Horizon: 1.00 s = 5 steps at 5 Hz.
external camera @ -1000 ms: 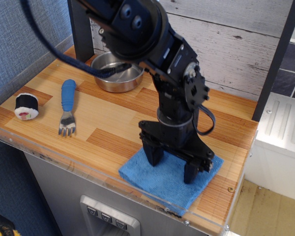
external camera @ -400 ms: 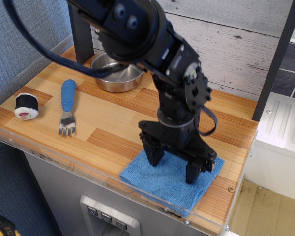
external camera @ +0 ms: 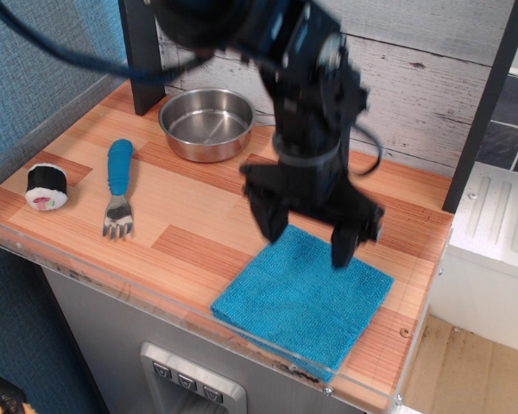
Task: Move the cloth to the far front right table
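Observation:
The blue terry cloth [external camera: 304, 297] lies flat at the front right of the wooden table [external camera: 198, 224], its near corner reaching the clear acrylic edge. My black gripper [external camera: 309, 238] hangs above the cloth's far edge, lifted clear of it. Its two fingers [external camera: 271, 221] are spread apart and hold nothing. The arm is motion-blurred.
A steel pan [external camera: 206, 123] stands at the back of the table. A blue-handled fork [external camera: 117, 185] lies at the left. A sushi roll piece [external camera: 47, 186] sits near the left edge. A dark post [external camera: 143, 65] stands at the back left.
My gripper has risen almost straight up off the cloth. The cloth stays flat at the front right, now fully uncovered.

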Tool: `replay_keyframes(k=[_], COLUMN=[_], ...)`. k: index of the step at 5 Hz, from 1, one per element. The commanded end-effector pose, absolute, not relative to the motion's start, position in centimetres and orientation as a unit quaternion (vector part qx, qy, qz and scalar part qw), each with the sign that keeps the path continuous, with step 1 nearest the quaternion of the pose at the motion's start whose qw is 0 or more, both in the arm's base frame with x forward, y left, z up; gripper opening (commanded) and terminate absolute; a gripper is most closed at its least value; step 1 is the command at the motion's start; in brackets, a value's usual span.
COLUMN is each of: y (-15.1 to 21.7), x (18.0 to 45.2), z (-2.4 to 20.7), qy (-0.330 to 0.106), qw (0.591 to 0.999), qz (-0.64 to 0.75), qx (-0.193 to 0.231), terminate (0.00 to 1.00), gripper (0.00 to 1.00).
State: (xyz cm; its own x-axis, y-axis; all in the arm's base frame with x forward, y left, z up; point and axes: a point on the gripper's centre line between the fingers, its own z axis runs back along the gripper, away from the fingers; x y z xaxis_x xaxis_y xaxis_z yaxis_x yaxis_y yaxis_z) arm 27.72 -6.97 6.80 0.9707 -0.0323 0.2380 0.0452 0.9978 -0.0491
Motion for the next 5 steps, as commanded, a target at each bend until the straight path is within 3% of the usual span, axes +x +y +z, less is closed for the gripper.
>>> replay_keyframes(k=[1, 4, 5], y=[-7.25, -7.25, -7.25], x=[27.50, 27.50, 27.50], z=[11.70, 11.70, 11.70], qy=[-0.145, -0.145, -0.145], qw=[0.989, 0.989, 0.989], qz=[0.013, 0.013, 0.013], qx=[-0.040, -0.040, -0.040], terminate=[0.00, 0.00, 1.00], gripper=[1.00, 1.00, 1.00])
